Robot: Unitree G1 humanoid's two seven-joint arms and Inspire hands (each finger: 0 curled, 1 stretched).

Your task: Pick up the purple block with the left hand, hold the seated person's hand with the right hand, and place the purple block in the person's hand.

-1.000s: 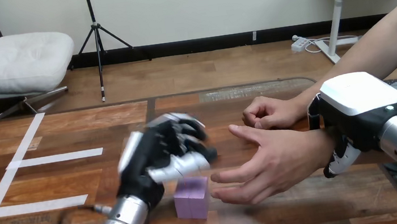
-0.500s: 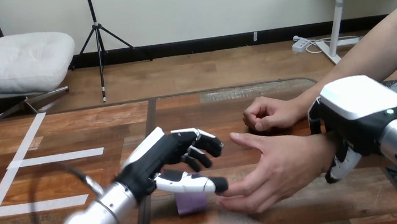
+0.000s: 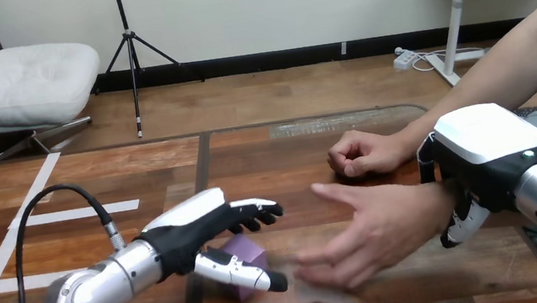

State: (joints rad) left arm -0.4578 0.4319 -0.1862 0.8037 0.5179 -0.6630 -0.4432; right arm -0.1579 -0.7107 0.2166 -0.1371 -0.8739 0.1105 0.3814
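- Two robot hands are at work; log them separately.
- Left robot hand [image 3: 196, 230]: it reaches in from your left, low over the table [image 3: 273, 151]. Its fingers are nearly straight and spread wide, and its thumb is stretched out on the near side.
- Purple block [image 3: 246, 248]: it sits right under that hand, with the fingers over its far side and the thumb crossing its near face. It looks tipped, with its lower edge apparently on the table. Nothing is curled round it, and you cannot tell whether the thumb presses it.
- The block looks roughly cubic, so there is no long axis to line up with.
- Right robot hand [image 3: 486, 152]: it lies over the person's wrist [image 3: 428, 205] with its thumb hooked beneath, clasped round it.
- Person's open hand [image 3: 372, 231]: its palm is turned away from you, just right of the block, apart from the left robot hand's thumb tip.
- Person's other hand [image 3: 362, 151]: it is a fist on the table, farther back.
- Judgement: the block is bracketed but not gripped. Close the fingers and thumb first, then make the short carry rightward to the open hand.
- Risk: a tipped block may squirt out as you close.
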